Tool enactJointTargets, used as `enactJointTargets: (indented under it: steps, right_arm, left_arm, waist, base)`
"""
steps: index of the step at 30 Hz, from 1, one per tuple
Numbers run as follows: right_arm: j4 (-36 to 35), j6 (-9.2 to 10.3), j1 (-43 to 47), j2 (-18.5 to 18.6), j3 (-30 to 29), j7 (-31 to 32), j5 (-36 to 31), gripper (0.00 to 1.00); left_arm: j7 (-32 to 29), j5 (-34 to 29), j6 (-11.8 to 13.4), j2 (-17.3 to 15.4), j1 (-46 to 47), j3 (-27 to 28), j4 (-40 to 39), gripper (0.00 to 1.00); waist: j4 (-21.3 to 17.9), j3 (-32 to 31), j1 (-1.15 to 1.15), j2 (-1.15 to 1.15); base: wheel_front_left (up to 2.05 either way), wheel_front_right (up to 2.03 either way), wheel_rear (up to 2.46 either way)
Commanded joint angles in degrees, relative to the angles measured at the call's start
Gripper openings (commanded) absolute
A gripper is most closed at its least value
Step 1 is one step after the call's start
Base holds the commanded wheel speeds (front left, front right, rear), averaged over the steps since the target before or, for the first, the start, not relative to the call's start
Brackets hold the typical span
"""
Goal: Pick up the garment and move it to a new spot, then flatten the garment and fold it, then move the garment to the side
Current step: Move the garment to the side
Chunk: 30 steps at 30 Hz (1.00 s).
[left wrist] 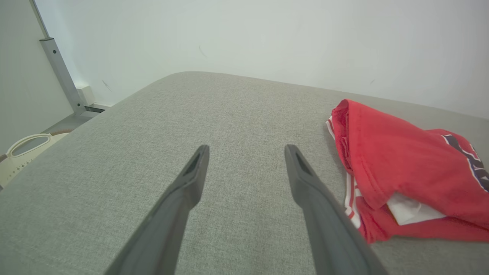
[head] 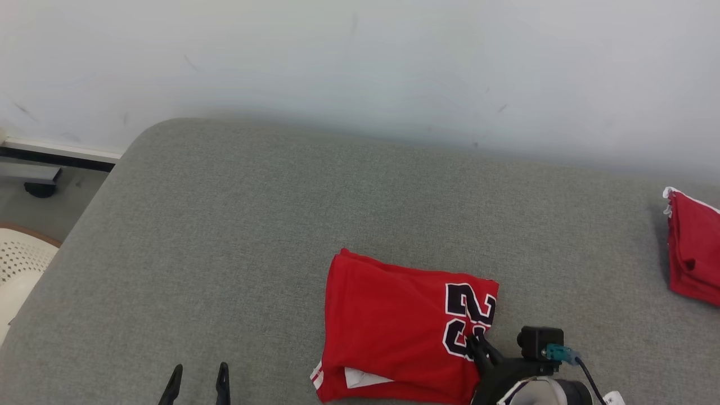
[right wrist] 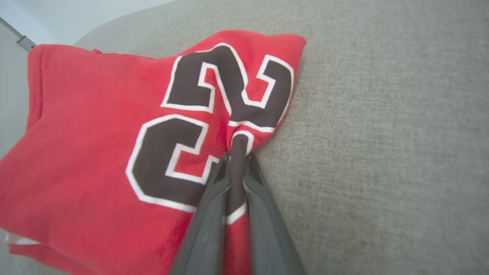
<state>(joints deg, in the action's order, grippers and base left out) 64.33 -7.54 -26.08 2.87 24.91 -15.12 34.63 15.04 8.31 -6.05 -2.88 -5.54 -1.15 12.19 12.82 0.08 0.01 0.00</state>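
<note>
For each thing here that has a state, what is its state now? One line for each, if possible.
red jersey: folded, lying on the grey surface, pinched at its printed number.
right gripper: shut on the red jersey.
left gripper: open, holding nothing.
second red garment: lying apart at the right edge, untouched.

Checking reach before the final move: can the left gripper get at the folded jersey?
Probably yes: the left gripper is open, with bare cushion between it and the jersey.
</note>
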Motion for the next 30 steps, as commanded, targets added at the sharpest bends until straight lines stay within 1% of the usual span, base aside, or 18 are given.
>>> enactJointTargets:
  steps: [1,4,6,8,10,11,15,19,23,30]
  right_arm:
    - [0.7,0.12,-1.2,0.0,-0.2,0.1,-1.0,0.00]
    - [-0.5,0.12,-3.2,0.7,-2.0,0.0,-4.5,0.00]
    - [-2.7,0.12,-4.1,2.4,-3.5,0.0,-8.5,0.00]
    - [-4.4,0.12,-5.3,3.6,-4.3,0.0,-10.8,0.00]
    - [-5.9,0.12,-6.5,4.9,-4.7,0.0,-12.8,0.00]
    - [-5.9,0.12,-6.5,4.9,-4.7,0.0,-12.8,0.00]
    - [-7.9,0.12,-9.9,8.0,-4.5,0.0,-16.0,0.00]
    - [-8.3,0.12,-14.7,11.0,-3.6,0.0,-17.3,0.00]
    - [-8.9,0.12,-19.4,14.4,-3.8,0.0,-17.2,0.00]
    - [-8.2,0.12,-26.1,19.2,-2.1,0.0,-17.4,0.00]
  left_arm:
    - [0.1,0.3,0.1,0.0,0.8,0.3,-0.1,1.00]
    - [0.1,0.7,0.3,0.0,1.0,0.5,-0.4,1.00]
    - [0.1,1.2,0.4,0.0,1.1,0.5,-0.8,1.00]
    - [0.1,1.6,0.5,0.0,1.1,0.7,-1.0,1.00]
    - [0.1,1.9,0.5,0.0,1.5,0.7,-1.2,1.00]
    - [0.1,1.9,0.5,0.0,1.5,0.7,-1.2,1.00]
    - [0.1,2.3,0.5,0.0,2.6,0.7,-1.6,1.00]
    - [0.1,2.1,0.3,0.0,4.1,0.9,-2.3,1.00]
    - [0.1,1.4,0.2,0.0,5.9,1.4,-3.0,1.00]
    - [0.1,-0.6,-0.6,0.0,8.0,3.0,-3.7,1.00]
  waist:
    - [-0.3,0.2,-0.01,0.00]
    - [-1.2,0.7,-0.01,0.00]
    - [-2.3,1.2,-0.01,0.00]
    - [-3.4,1.8,-0.01,0.00]
    - [-4.6,2.5,-0.01,0.00]
    - [-4.6,2.5,-0.01,0.00]
    - [-7.4,4.4,-0.01,0.00]
    - [-10.0,7.2,-0.01,0.00]
    - [-12.2,10.3,-0.01,0.00]
    - [-14.9,14.0,-0.01,0.00]
  base:
    - [0.00,0.00,0.00]
    - [0.00,0.00,0.00]
    - [0.00,0.00,0.00]
    - [0.00,0.00,0.00]
    - [0.00,0.00,0.00]
    - [0.00,0.00,0.00]
    - [0.00,0.00,0.00]
    - [0.00,0.00,0.00]
    - [0.00,0.00,0.00]
    - [0.00,0.00,0.00]
